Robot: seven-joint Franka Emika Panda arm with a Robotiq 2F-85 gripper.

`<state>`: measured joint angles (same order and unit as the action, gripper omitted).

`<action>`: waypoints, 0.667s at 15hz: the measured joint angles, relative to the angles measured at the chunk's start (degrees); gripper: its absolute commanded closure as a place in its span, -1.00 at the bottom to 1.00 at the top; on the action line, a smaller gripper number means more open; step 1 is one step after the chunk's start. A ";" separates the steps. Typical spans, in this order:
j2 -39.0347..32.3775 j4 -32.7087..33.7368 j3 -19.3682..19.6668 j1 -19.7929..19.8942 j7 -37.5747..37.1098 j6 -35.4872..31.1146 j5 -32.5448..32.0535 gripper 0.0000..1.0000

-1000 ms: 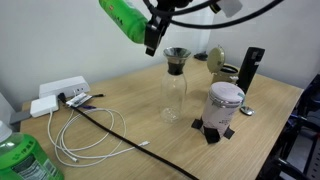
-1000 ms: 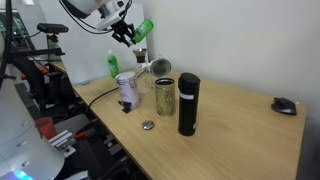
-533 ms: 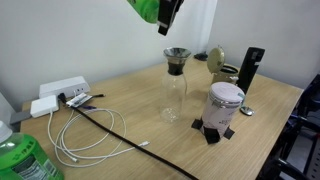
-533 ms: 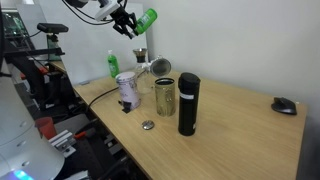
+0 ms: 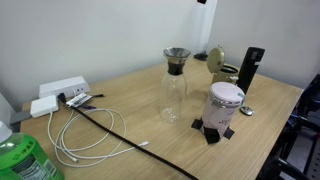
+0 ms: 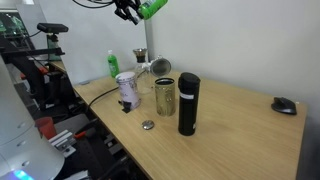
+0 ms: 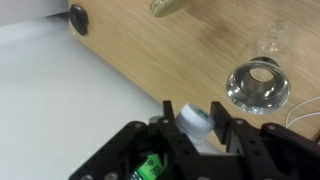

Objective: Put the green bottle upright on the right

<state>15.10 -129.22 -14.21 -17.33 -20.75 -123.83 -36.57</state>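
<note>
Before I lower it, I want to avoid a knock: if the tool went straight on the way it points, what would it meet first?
Probably bare table, judging by the wrist view: the tool, shut on the green bottle, aims beside the carafe, not at it. Depth unclear.

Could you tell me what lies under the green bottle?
Bare table, with the carafe off to one side; the gripper covers whatever lies beneath most of the bottle.
</note>
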 measured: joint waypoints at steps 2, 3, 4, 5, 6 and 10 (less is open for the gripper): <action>1.33 -0.04 -0.27 0.05 2.49 4.14 2.92 0.67; 1.60 -0.06 -0.44 0.04 4.00 5.48 4.73 0.67; 1.77 -0.06 -0.66 0.03 5.27 6.46 6.14 0.67; 1.88 -0.06 -0.88 0.01 6.32 7.16 7.31 0.67; 2.00 -0.07 -1.02 -0.02 7.30 7.25 8.68 0.67; 3.62 -0.09 -1.18 0.03 8.22 9.01 11.39 0.67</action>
<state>18.73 -129.30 -15.39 -17.31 -12.53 -114.83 -25.18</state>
